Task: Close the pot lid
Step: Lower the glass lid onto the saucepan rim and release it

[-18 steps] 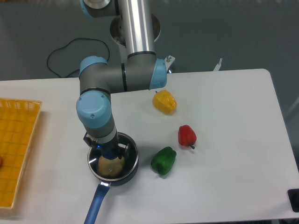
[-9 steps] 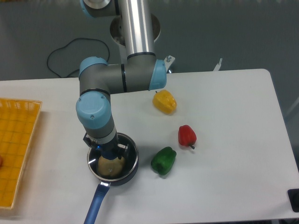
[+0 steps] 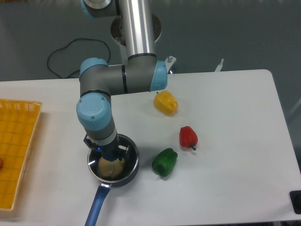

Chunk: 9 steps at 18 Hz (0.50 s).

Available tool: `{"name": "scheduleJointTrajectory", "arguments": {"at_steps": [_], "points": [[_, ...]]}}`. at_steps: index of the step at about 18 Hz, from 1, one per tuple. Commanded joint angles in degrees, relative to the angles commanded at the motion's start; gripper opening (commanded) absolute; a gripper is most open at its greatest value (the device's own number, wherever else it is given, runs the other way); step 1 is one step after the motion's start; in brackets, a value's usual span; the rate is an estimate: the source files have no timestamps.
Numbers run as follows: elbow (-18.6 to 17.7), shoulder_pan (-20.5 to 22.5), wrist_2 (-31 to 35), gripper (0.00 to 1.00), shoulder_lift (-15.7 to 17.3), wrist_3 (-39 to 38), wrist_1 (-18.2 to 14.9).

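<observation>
Dark blue-black round saucepan (image 3: 114, 162) near front-left edge of white worktop (image 3: 225, 179), long blue handle toward front. Gripper (image 3: 112, 159) directly over it (finger state: cannot tell). Glass lid not clearly discernible; seating unconfirmed. Yellowish object visible inside. Judged near completion, release outstanding.

White table (image 3: 225, 179) against a plain grey-green wall (image 3: 225, 33).

gripper (image 3: 112, 156): mostly hidden beneath the arm's wrist, so how its jaws stand cannot be told
pot (image 3: 130, 165): far rim covered by the arm; handle cut off by the bottom edge
lid: cannot be made out
yellow basket (image 3: 16, 150): cut off at the left edge
dark object (image 3: 296, 201): cropped at the right edge, unidentifiable
</observation>
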Motion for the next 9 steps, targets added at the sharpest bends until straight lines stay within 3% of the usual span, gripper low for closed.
{"name": "scheduleJointTrajectory", "arguments": {"at_steps": [2,9], "points": [[0.0,0.0,0.0,0.79,0.0,0.2,0.1],[0.0,0.0,0.0,0.91,0.1,0.6,0.1]]}}
